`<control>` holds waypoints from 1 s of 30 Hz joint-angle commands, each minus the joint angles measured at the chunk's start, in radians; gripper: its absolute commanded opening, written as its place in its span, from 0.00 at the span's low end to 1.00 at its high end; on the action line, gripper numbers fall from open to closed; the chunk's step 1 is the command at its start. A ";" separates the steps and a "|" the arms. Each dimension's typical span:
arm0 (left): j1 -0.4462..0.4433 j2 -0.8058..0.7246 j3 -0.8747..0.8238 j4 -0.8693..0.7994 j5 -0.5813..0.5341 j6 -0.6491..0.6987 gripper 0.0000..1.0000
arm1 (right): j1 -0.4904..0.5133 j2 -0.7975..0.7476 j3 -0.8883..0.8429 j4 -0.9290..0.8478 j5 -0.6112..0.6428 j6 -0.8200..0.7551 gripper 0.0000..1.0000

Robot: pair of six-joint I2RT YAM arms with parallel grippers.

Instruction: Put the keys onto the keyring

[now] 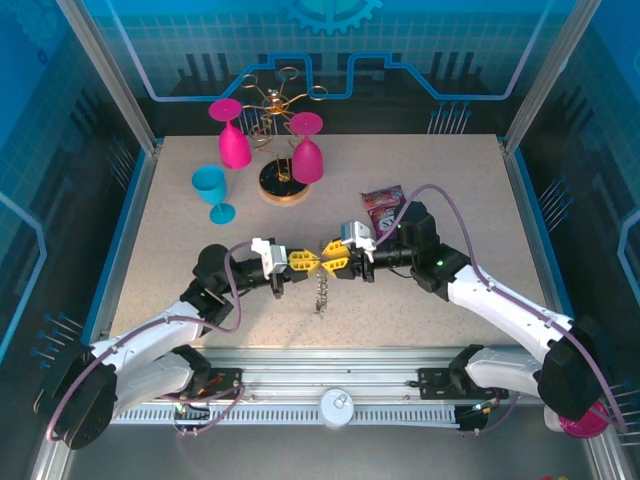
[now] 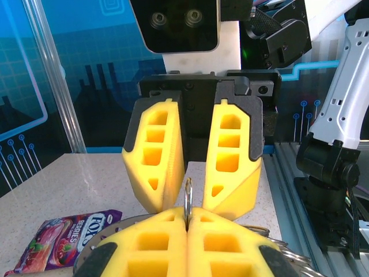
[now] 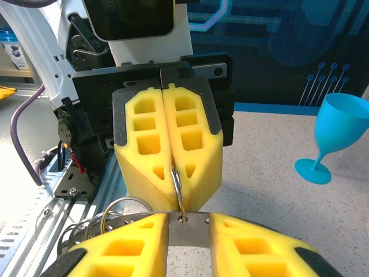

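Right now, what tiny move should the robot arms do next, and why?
Probably squeeze the right fingers a touch firmer on the flat grey keyring between them. The left fingers are shut on just one thin wire loop at its edge, and the rest dangles loose above the table, so a steadier hold seems wise before anything gets threaded on.

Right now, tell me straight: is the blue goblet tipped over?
No, the blue goblet stands upright on its foot on the table.
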 commanded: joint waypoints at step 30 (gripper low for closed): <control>-0.004 -0.027 0.019 -0.138 -0.003 0.082 0.09 | 0.016 0.015 0.102 -0.183 -0.009 -0.118 0.00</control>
